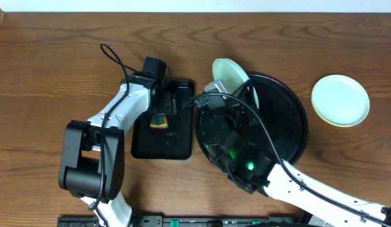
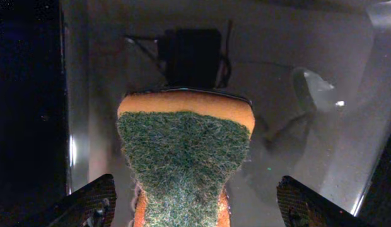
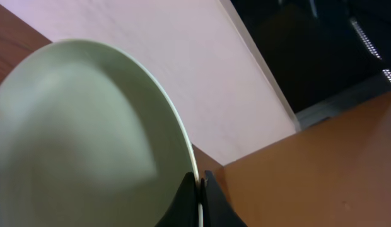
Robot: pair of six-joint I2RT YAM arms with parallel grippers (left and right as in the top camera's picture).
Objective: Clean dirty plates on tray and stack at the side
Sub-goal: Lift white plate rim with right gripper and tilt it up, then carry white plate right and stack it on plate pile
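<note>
Now we pinch the plate (image 3: 88, 139) by its rim in our right fingers (image 3: 213, 200) at eleven o'clock on the tray (image 1: 290, 126), while our spread left fingers (image 2: 88, 203) flank the sponge (image 2: 183, 157), eight o'clock from the plate.

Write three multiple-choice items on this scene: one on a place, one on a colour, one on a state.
1. Where is the sponge?
A. in a sink
B. in the rectangular tray
C. in a bucket

2. What colour is the sponge's scouring face?
A. green
B. blue
C. white

3. How is the right hand?
A. wide open and empty
B. shut on a plate
C. shut on a cloth

Answers:
1 B: the overhead view shows it on the small black tray, between the fingers of the left hand.
2 A: the left wrist view shows green fibres over an orange body.
3 B: the right wrist view shows its fingers pinching the pale rim.
</note>
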